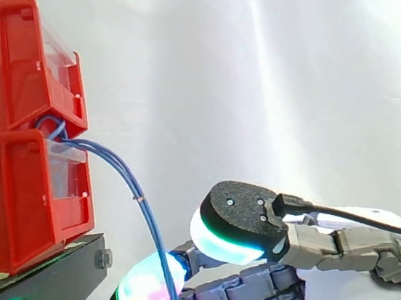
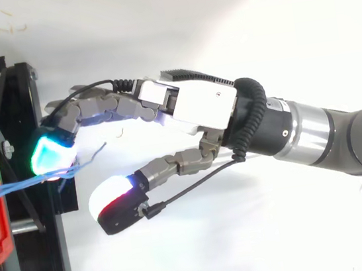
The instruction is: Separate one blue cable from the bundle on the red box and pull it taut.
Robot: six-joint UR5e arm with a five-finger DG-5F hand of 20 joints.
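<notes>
Below the red bins, blue cables by the hand, grip unclear.

Two red bins, one stand, one blue cable bundle.

Cables hang from bins on a stand, hand seemingly touching them.

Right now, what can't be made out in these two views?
- Whether the hand touches the cables: in the top view they pass over a fingertip, and in the side view in front of it, so a small gap wouldn't show.
- How many cables there are: the strands overlap and are too thin to count in either view.
- Where the cables are fastened: in the side view this is hidden between the bins, and in the top view the left edge cuts it off.
</notes>
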